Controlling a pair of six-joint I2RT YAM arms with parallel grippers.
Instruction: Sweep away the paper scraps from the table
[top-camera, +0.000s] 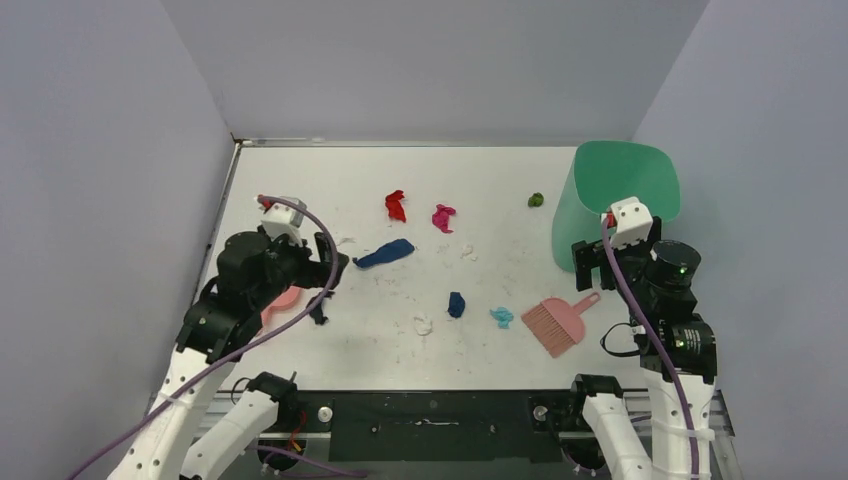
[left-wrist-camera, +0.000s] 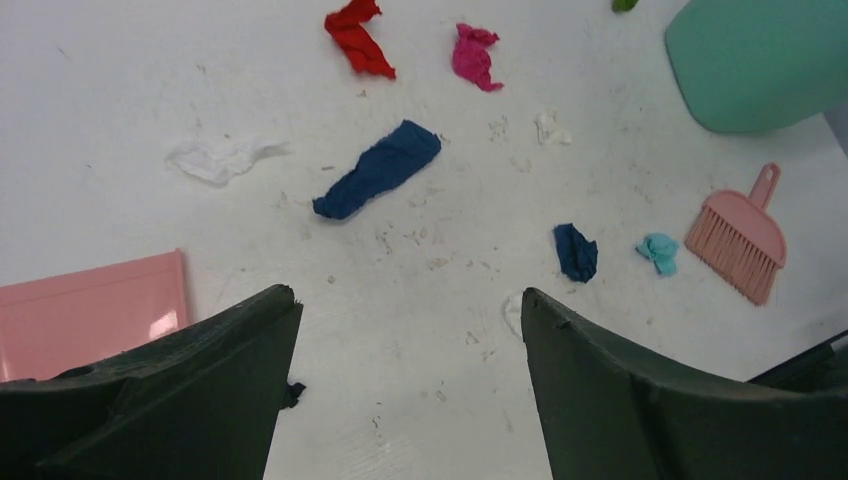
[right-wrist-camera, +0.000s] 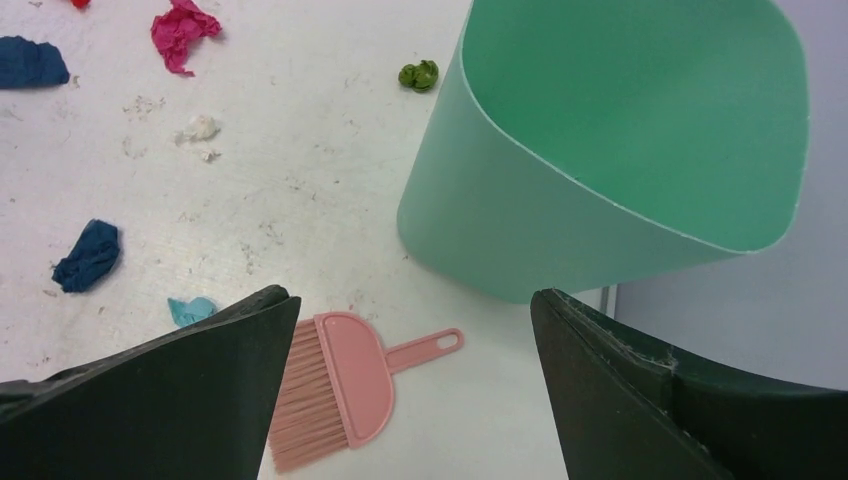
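Left gripper (left-wrist-camera: 408, 300): I see jaws spread, empty; pink dustpan (left-wrist-camera: 90, 310) at left.
Right gripper (right-wrist-camera: 412, 300): spread, empty; pink brush (right-wrist-camera: 345, 385) beneath.
Paper scraps (left-wrist-camera: 378, 170): ahead.

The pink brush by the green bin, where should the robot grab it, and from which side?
Take the pink brush by its slim handle, probably from above with the right gripper, jaws across the handle's width. The brush lies flat, its handle sticking out toward the green bin.
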